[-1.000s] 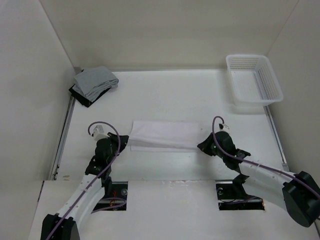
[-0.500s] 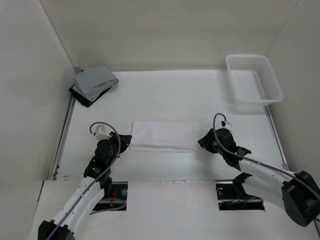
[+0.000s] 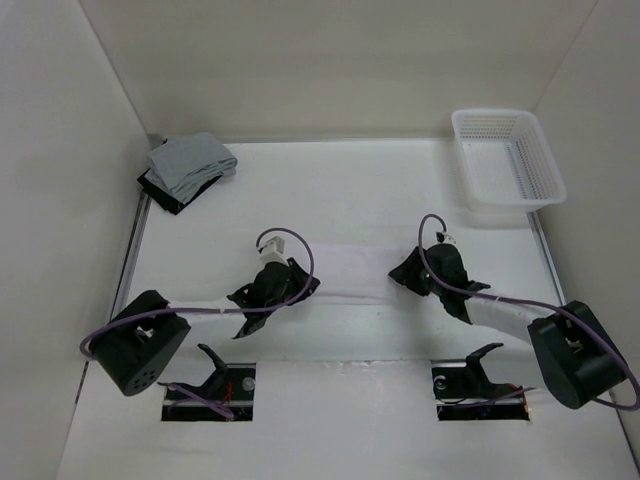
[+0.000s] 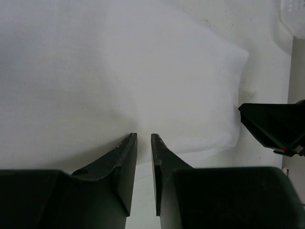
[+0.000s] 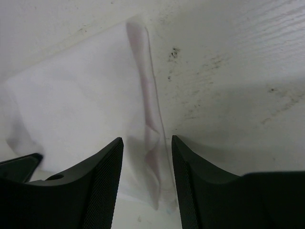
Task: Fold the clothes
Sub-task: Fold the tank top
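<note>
The clothes (image 3: 350, 272) are a thin white garment folded into a flat strip across the middle of the table. My left gripper (image 3: 296, 281) hangs low over the strip's left end. In the left wrist view its jaws (image 4: 143, 137) stand a narrow gap apart with nothing between them, and the white fabric (image 4: 119, 71) spreads ahead. My right gripper (image 3: 402, 272) is at the strip's right end. It is partly open (image 5: 147, 139) and straddles the creased right edge of the fabric (image 5: 86, 105) without pinching it.
Grey and black folded garments (image 3: 186, 170) lie in the back left corner. A white plastic basket (image 3: 508, 160) stands at the back right. White walls close in the table on three sides. The right gripper's dark tip (image 4: 274, 129) shows in the left wrist view.
Both grippers have opened and let go of the fabric, which now lies flat. The left arm has swung right, over the strip's left end. The right gripper has barely shifted.
</note>
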Robot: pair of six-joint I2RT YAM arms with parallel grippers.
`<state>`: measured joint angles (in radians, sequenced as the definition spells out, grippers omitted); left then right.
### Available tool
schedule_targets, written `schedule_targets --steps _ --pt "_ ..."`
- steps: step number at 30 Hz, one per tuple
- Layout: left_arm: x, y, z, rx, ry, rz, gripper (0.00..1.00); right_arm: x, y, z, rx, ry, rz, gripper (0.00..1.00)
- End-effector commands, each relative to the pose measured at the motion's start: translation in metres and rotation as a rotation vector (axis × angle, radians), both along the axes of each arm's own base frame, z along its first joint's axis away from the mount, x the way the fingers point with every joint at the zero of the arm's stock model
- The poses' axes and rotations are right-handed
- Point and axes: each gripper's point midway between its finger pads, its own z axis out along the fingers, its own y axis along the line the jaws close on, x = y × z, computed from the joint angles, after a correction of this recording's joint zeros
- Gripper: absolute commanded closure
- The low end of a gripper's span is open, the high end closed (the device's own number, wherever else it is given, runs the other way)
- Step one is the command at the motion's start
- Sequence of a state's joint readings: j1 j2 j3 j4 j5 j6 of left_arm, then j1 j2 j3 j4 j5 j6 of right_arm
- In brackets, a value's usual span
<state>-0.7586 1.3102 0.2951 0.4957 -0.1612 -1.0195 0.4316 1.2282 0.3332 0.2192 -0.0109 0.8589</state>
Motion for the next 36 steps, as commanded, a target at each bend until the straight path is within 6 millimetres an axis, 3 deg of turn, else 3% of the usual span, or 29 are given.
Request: schedule_targets --steps 1,12,16,18,22,26,31,36 --pt "0.008 -0.009 0.014 -0.076 -0.054 0.015 0.84 0.008 0.011 0.006 0.065 -0.018 0.028 0.52" --pt "-0.022 -0.003 -0.021 -0.012 0.029 -0.025 0.84 0.019 0.014 0.002 0.124 0.008 0.007 0.76" --pt "-0.019 -0.004 0.002 -0.052 -0.028 -0.025 0.83 0.025 0.014 0.008 0.176 -0.016 0.001 0.93" --pt "-0.018 -0.005 0.014 -0.061 -0.051 -0.030 0.83 0.026 0.007 0.017 0.187 -0.053 -0.026 0.97" --pt "-0.014 0.000 0.034 -0.065 -0.095 -0.026 0.82 0.023 -0.010 0.041 0.159 -0.130 -0.079 0.99" --pt "-0.004 0.017 0.049 -0.054 -0.129 0.015 0.82 0.024 -0.018 0.079 0.083 -0.212 -0.088 0.99" --pt "0.003 0.036 0.064 -0.073 -0.162 0.055 0.81 0.024 0.003 0.131 -0.025 -0.302 -0.005 0.97" --pt "0.003 0.051 0.075 -0.103 -0.183 0.073 0.81 0.025 0.058 0.152 -0.135 -0.319 0.146 0.97"
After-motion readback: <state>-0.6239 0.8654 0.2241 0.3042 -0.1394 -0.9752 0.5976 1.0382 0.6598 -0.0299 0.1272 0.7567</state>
